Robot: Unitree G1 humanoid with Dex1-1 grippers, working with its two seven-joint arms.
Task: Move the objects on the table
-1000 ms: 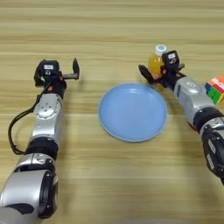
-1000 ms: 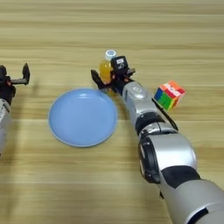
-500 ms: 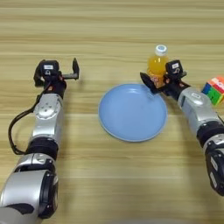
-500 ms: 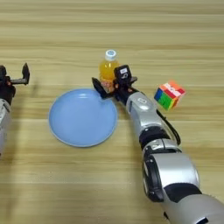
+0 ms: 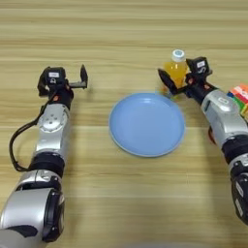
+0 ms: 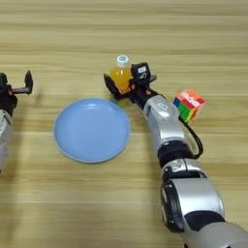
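Table (image 5: 126, 29): light wood planks, filled both views
Bottle (image 6: 120, 75): small orange-juice btl w/ white cap stood upright just past the plate's far-right rim, not on it
Plate (image 6: 91, 129): round light-blue, flat at mid-table, nothing on it
Cube (image 6: 189, 104): multicoloured puzzle cube sat right of your R forearm, flat on the table with a corner toward you, well apart from the btl
R gripper (image 6: 122, 88): you had it at the btl's near side; one black finger (image 6: 110, 85) reached round the btl's left side, the other was hidden behind the wrist housing, so fingers spread around the base; they were open, not pinching it
L gripper (image 5: 82, 81): you kept it parked far left, well apart from the plate; fingers looked apart, holding nothing
Scissors: just a bit of red handle seen beside your R forearm in the left view
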